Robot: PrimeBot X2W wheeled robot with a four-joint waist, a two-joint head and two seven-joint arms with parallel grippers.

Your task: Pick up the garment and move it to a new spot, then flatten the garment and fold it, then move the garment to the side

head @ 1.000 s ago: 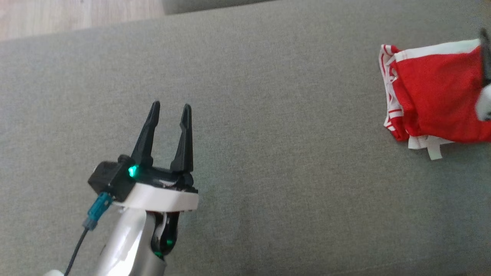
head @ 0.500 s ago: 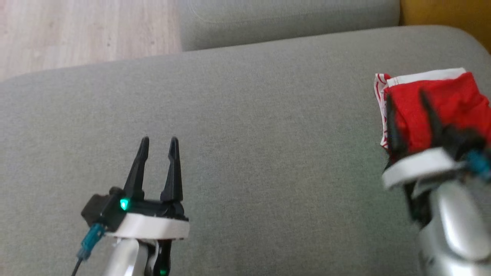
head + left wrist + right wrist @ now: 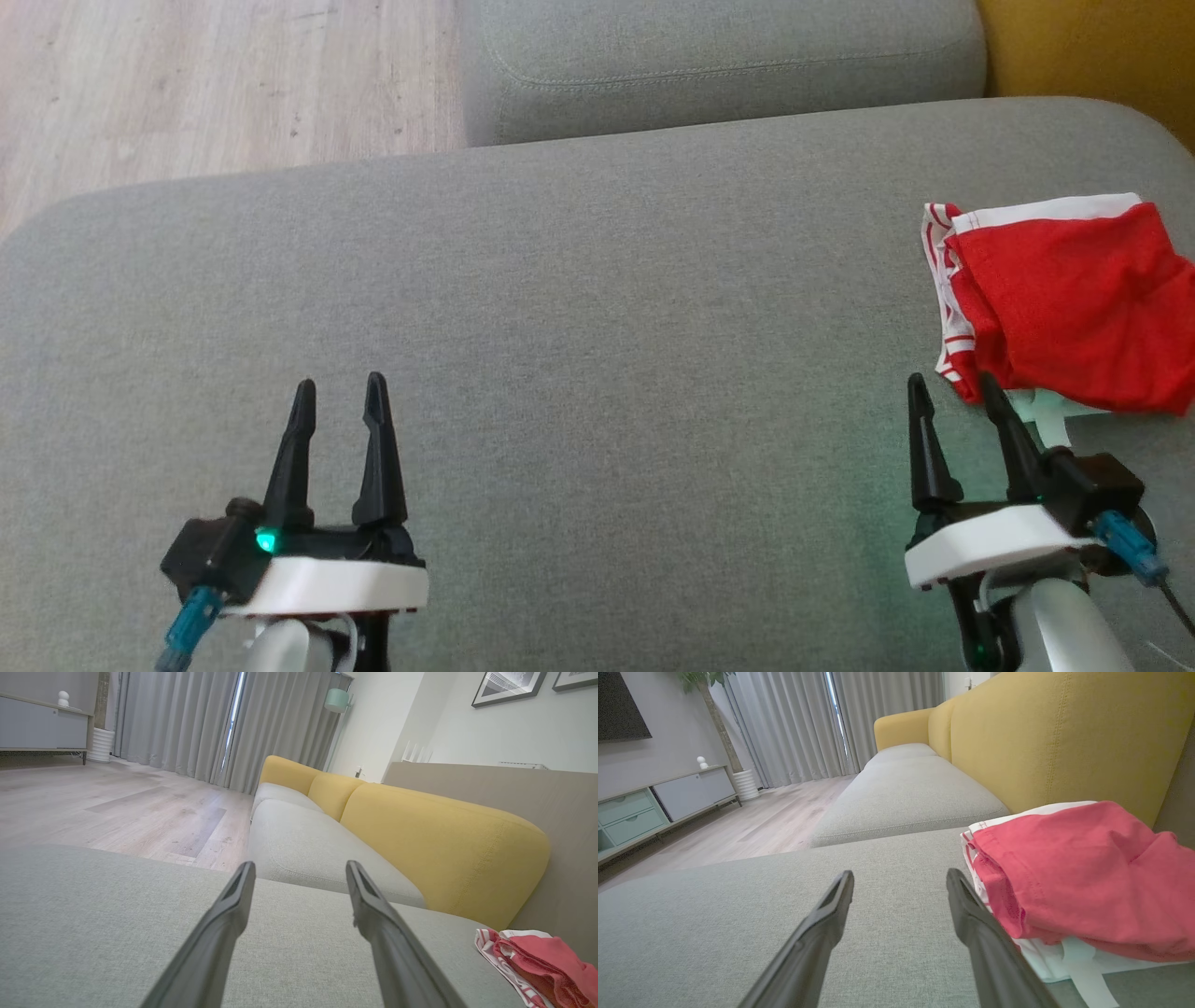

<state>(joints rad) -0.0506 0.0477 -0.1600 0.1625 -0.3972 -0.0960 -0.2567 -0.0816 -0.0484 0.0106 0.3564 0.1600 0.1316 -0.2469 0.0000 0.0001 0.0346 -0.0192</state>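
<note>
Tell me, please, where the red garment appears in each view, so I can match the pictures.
Head view: red garment at the right edge, mid-height, beyond the right gripper.
Left wrist view: garment in the bottom right corner.
Right wrist view: garment in the right half, on the grey cushion.
Shared landmark: the yellow sofa back, behind the garment in all three.

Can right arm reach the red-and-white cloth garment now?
Likely yes: right gripper, jaws open, sits just short of the red-and-white cloth garment on the grey fabric sofa cushion; nothing lies between.
</note>
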